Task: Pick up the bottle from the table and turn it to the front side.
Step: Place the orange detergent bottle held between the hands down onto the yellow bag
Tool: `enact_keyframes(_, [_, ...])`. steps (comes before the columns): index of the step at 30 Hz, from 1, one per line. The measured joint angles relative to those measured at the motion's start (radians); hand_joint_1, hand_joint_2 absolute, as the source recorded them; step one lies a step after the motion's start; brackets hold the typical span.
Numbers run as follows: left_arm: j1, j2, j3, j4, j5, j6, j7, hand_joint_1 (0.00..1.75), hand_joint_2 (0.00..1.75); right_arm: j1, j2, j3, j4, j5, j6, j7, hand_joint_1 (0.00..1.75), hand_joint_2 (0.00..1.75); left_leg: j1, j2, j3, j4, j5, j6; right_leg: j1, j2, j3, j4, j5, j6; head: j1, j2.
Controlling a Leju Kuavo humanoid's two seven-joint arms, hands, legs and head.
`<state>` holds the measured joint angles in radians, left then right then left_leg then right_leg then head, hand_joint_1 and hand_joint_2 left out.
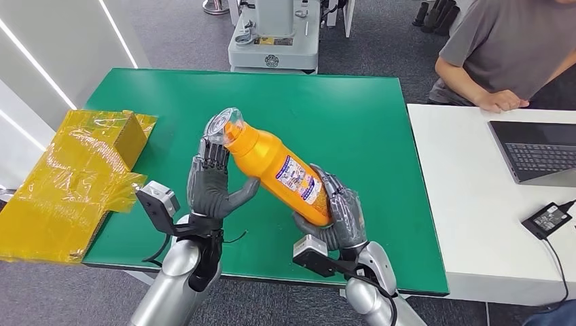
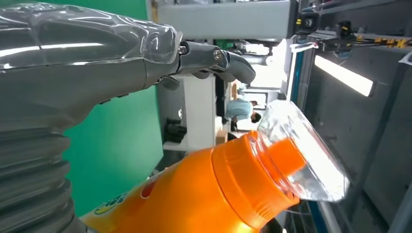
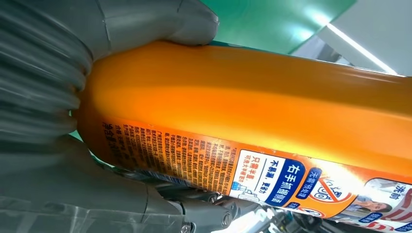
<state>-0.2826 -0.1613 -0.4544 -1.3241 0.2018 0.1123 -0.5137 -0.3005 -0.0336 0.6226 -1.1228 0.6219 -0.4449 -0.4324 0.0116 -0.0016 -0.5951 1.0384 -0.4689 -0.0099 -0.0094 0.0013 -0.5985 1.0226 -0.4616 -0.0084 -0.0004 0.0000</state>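
The bottle's (image 1: 284,171) base is hidden inside the right hand (image 1: 336,214). The clear cap (image 1: 223,125) covers some of the left hand's (image 1: 212,183) fingertips. The person (image 1: 506,51) and laptop (image 1: 536,151) are cut off by the picture's edge.

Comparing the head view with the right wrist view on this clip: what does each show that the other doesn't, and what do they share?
Head view alone: the left hand at the bottle's clear cap, the yellow-wrapped box, a seated person and a laptop. Right wrist view alone: the label's fine print and blue boxes up close. Both: the orange bottle gripped at its base by the right hand over the green table.
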Motion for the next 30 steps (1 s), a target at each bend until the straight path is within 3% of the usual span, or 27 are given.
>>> enact_keyframes(14, [-0.019,-0.016,-0.006,0.028,0.057,-0.08,0.003,0.0,1.75,0.01,0.0,0.014,0.019,0.008,0.017,-0.011,1.75,1.75,0.0,0.0,0.0,0.0,0.0,0.0,0.0,0.0,0.0,0.0,0.0,0.0,0.0,0.0])
enact_keyframes(28, [-0.034,-0.019,-0.015,0.047,0.065,-0.087,0.004,0.0,1.75,0.01,0.013,0.016,0.019,-0.007,0.017,-0.026,1.75,1.75,0.0,0.0,0.0,0.0,0.0,0.0,0.0,0.0,0.0,0.0,0.0,0.0,0.0,0.0])
enact_keyframes(30, [-0.034,-0.019,-0.017,0.05,0.064,-0.086,0.004,0.8,1.75,0.01,0.017,0.016,0.019,-0.007,0.017,-0.026,1.75,1.75,0.0,0.0,0.0,0.0,0.0,0.0,0.0,0.0,0.0,0.0,0.0,0.0,0.0,0.0])
